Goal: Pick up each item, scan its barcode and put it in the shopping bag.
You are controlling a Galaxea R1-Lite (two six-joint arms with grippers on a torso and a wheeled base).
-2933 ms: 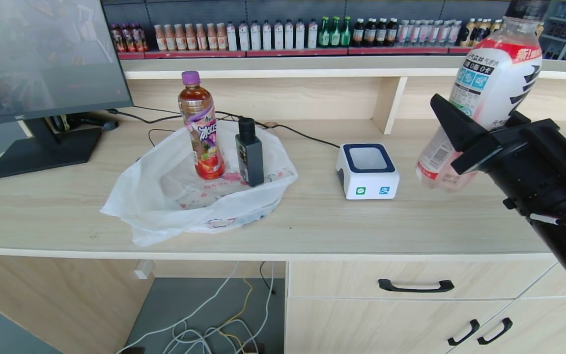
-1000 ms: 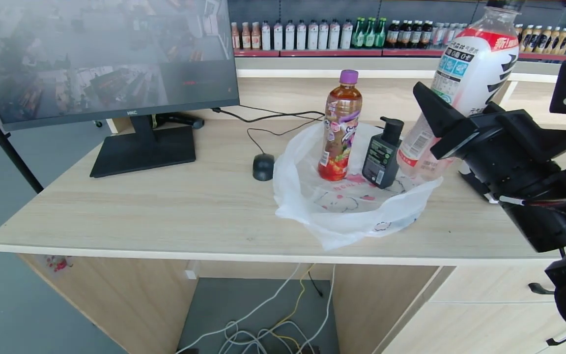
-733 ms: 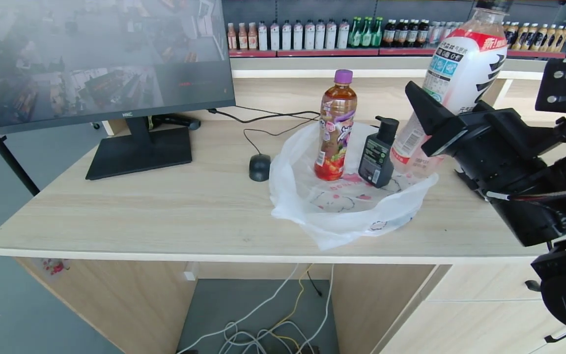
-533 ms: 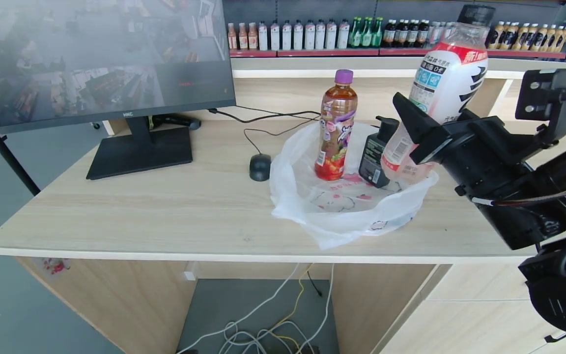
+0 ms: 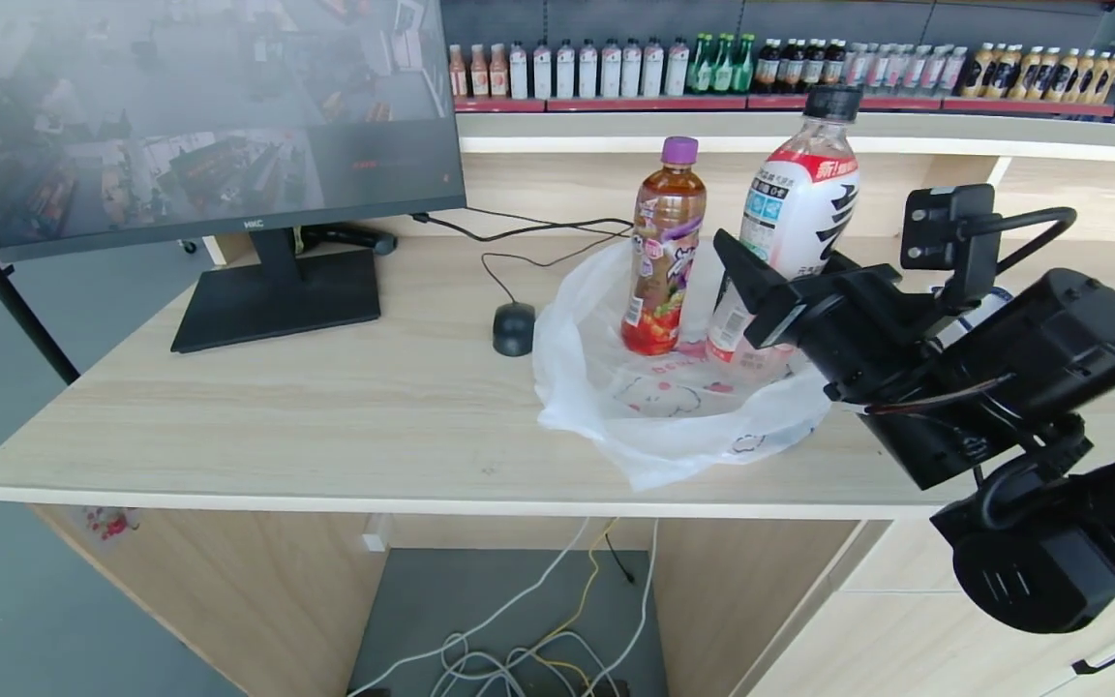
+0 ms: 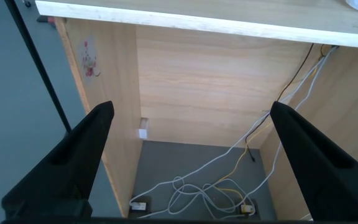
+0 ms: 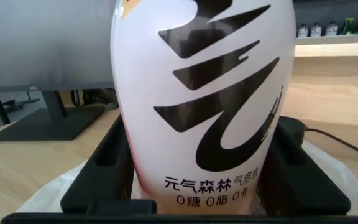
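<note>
White bottle [image 5: 795,218] came down into the shopping bag [image 5: 674,426]
The right tool [image 5: 780,290], pinching it, had lowered it beside the tea bottle [image 5: 664,252]; the left tool [image 6: 188,162] hung spread.

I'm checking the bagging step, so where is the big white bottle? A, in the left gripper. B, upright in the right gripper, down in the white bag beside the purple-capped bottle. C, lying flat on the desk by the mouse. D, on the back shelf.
B: the white bottle stands upright, clamped in the right gripper, with its base inside the white bag next to the purple-capped bottle.
</note>
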